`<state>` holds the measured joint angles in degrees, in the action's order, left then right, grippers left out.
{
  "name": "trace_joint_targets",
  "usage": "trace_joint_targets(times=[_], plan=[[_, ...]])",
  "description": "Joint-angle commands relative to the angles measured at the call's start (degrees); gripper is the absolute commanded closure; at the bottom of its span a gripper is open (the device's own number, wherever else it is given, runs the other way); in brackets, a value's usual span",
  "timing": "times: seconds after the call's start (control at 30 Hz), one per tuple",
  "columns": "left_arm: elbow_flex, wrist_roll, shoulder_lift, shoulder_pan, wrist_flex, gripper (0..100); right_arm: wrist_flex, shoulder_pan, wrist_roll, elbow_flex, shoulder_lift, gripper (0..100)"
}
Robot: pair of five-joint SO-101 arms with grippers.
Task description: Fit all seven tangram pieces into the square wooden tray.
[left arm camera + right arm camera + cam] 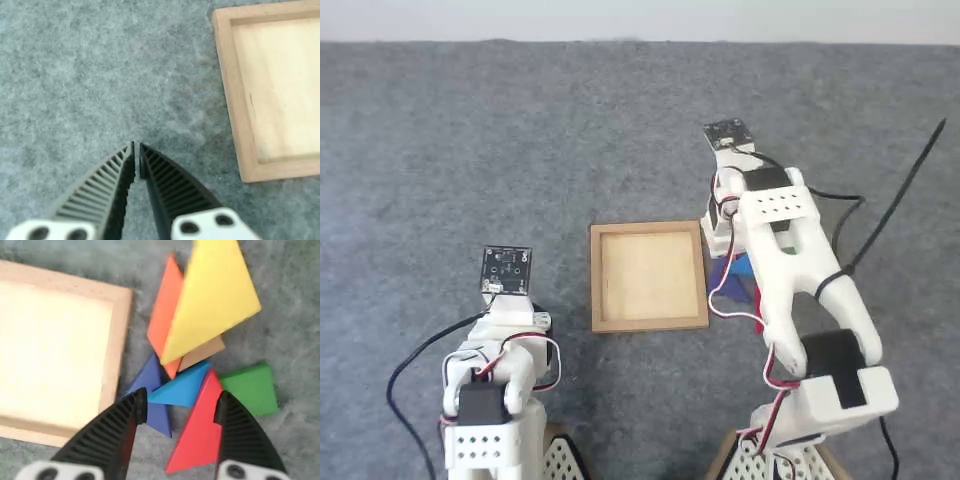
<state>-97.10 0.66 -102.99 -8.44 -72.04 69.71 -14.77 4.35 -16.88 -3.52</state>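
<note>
My right fingers (125, 425) stand wide above the heap of tangram pieces (215, 305), just right of the empty tray (650, 228) at the middle of the high view. I think it is best to descend straight on the light-blue triangle (182, 387) between them and pinch its edges, without touching its neighbours. My left fingers (115, 185) are closed together and hold nothing. I can read no writing.

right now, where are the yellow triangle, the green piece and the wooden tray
yellow triangle (212, 295): right wrist view, middle of its top face
green piece (250, 389): right wrist view, middle of its top face
wooden tray (596, 280): high view, on its raised rim
</note>
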Motion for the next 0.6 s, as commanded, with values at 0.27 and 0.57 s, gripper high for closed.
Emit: trace_joint_targets(times=[0.27,0.57], plan=[[0.7,-0.2,-0.6,0.4,0.1,98,-6.5,7.1,11.1,-16.3,8.8,67.8],[0.7,-0.2,-0.6,0.4,0.1,98,-11.0,10.5,11.1,-16.0,1.1,68.0]])
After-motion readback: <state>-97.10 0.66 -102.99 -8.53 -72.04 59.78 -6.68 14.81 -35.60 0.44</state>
